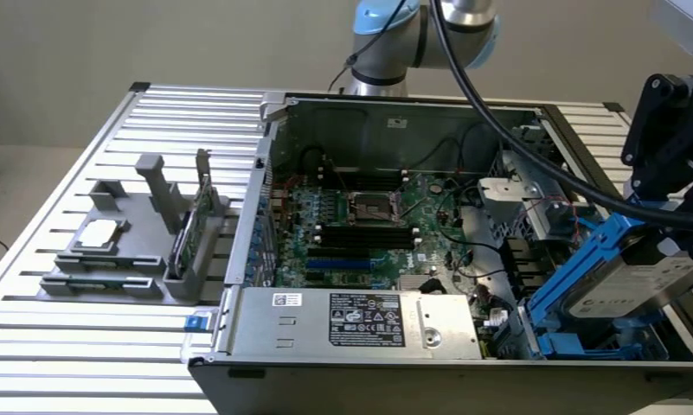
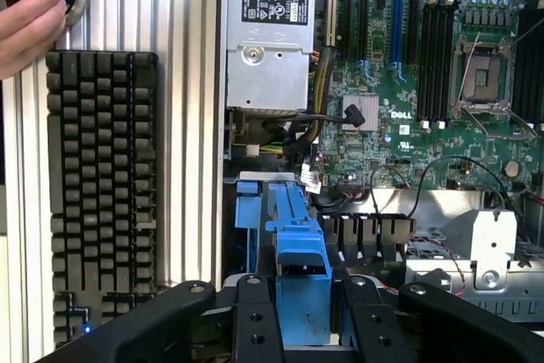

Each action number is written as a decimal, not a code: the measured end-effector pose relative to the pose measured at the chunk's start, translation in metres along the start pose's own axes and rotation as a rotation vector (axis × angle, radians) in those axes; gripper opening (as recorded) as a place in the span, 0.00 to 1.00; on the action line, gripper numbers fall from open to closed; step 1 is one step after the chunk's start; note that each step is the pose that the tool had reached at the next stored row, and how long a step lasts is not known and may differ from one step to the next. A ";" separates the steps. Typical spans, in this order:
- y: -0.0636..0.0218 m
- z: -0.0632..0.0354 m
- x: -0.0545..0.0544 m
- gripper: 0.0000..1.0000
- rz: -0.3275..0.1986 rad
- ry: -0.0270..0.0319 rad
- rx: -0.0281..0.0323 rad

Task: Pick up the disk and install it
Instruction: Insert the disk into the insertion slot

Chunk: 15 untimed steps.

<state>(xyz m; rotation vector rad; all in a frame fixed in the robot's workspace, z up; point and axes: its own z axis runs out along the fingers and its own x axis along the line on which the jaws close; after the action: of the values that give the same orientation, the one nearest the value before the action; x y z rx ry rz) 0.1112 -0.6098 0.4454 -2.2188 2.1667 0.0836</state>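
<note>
The disk [image 1: 625, 278] is a silver-grey drive with a white label, framed by bright blue rails. It hangs tilted over the blue drive bay [image 1: 554, 333] at the front corner of the open computer case, on the exterior view's right. My gripper [image 1: 673, 245] is shut on the disk's upper end. In the wrist view the disk's blue rail [image 2: 297, 244] sits clamped between the black fingers [image 2: 255, 322] of my gripper [image 2: 308, 322], pointing down toward the bay.
The case [image 1: 266, 130] holds a motherboard [image 1: 358, 225] and a power supply [image 1: 358, 322]. A grey fixture [image 1: 127, 251] with a square chip and a green card stands on the exterior view's left. A keyboard [image 2: 100, 184] and a person's hand [image 2: 34, 6] lie beside the case.
</note>
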 end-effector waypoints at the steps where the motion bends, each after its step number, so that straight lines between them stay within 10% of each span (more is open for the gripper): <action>1: 0.0000 0.0003 0.001 0.33 0.000 -0.0021 0.0001; 15: -0.0004 0.0055 0.010 0.33 0.000 -0.0475 0.0019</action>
<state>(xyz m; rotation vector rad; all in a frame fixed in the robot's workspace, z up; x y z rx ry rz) 0.1117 -0.6194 0.4393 -2.1930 2.1412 0.1327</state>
